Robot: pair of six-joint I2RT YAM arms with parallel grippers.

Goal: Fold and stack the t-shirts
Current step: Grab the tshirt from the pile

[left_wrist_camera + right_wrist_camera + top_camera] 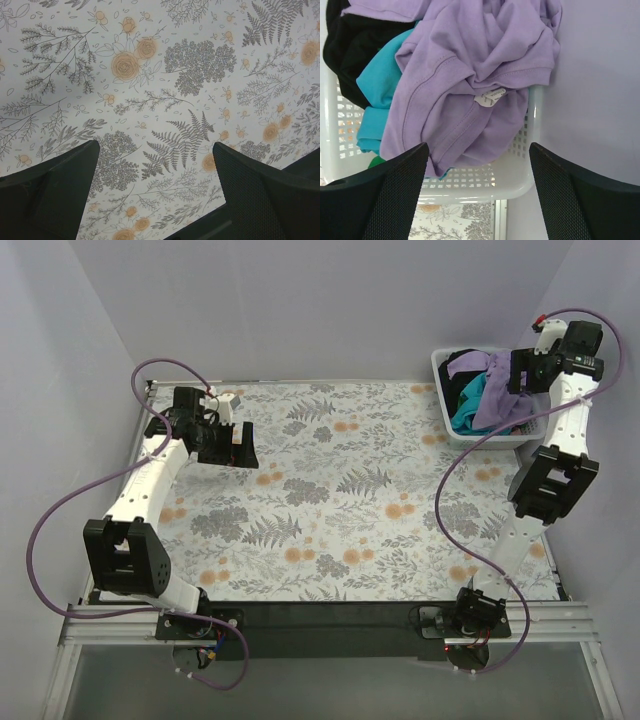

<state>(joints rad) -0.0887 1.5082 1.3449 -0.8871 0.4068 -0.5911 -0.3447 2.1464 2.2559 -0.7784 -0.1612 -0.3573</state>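
A lavender-purple t-shirt (pixel 497 392) lies crumpled on top of a white perforated basket (pixel 522 436) at the back right, over a teal shirt (pixel 463 420) and a black shirt (pixel 462 368). In the right wrist view the purple shirt (pixel 475 70) drapes over the basket rim (pixel 485 187), with the teal (pixel 377 95) and black (pixel 355 45) cloth at the left. My right gripper (pixel 527 368) hovers above the basket, open and empty (pixel 477 165). My left gripper (pixel 238 445) is open and empty above the floral table covering (pixel 160 100) at the back left.
The floral-printed covering (pixel 340 490) spreads over the table. Grey walls stand close at the left, back and right; the basket sits against the right wall (pixel 600 100). A metal rail (pixel 330 625) runs along the near edge.
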